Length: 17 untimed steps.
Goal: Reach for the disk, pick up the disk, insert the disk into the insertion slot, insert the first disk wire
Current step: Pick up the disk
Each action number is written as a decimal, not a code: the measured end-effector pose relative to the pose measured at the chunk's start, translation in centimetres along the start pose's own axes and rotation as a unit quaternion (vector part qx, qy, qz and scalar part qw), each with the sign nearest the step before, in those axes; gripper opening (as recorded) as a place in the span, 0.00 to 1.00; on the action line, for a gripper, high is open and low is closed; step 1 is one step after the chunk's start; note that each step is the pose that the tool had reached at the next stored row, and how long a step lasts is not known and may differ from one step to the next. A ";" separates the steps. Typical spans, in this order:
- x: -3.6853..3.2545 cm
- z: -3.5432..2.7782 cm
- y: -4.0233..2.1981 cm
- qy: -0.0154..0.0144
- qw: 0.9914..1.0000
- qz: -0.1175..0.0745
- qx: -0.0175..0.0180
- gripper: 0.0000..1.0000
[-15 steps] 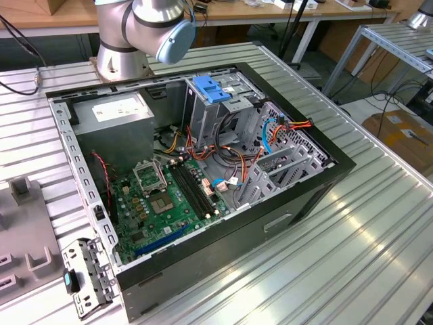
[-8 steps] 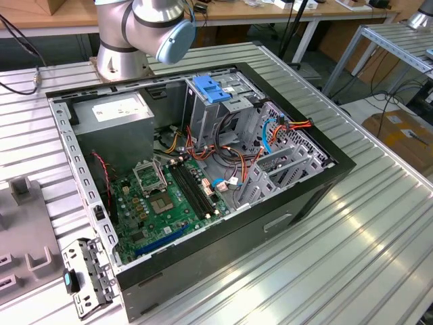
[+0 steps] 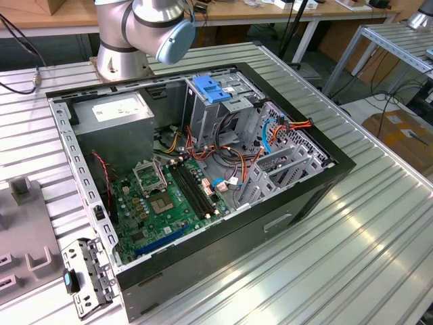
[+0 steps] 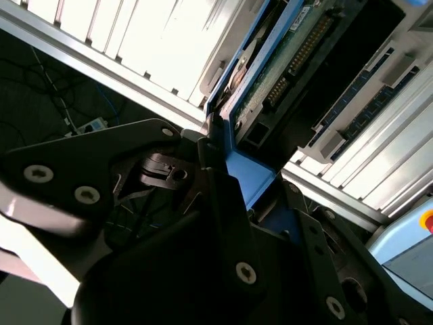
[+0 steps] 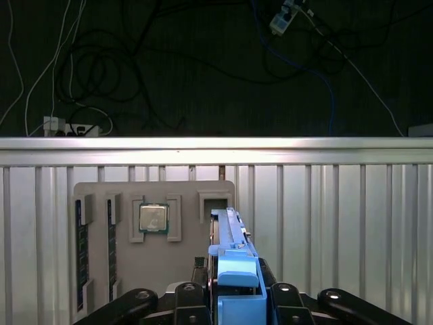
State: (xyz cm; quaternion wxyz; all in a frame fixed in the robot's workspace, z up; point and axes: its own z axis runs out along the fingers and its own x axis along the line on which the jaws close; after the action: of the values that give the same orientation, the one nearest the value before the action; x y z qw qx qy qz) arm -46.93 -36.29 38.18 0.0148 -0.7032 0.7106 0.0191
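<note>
The disk (image 5: 230,237) shows edge-on in the first wrist view, a dark drive in a bright blue carrier standing on its edge over a grey fixture plate (image 5: 183,271). My gripper (image 5: 233,274) has its dark fingers (image 5: 195,274) tight against both sides of the blue carrier, shut on it. The second wrist view shows the disk (image 4: 284,61) with its green circuit board, and the gripper (image 4: 260,196) clamped on the carrier's blue end. In the exterior view the insertion slot (image 3: 284,162), a low grey perforated cage, sits inside the open computer case at the exterior view's right.
The fixture plate also holds a processor chip (image 5: 153,219) and memory sticks (image 5: 81,250). Beyond it runs the ribbed table's edge (image 5: 216,152). Inside the case lie a green motherboard (image 3: 169,196), loose orange and blue wires (image 3: 277,128) and a taller cage with a blue cap (image 3: 215,91). The arm's base (image 3: 125,34) stands behind the case.
</note>
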 end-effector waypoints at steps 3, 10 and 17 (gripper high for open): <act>-0.01 -0.14 0.00 0.000 1.000 0.000 0.000 0.37; -0.02 -0.51 0.00 0.000 1.000 0.000 0.000 0.37; -0.04 -0.88 -0.01 0.000 1.000 0.000 0.000 0.37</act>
State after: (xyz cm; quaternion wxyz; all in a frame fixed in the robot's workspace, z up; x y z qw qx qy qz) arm -46.92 -36.29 39.06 0.0148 -0.7032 0.7106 0.0191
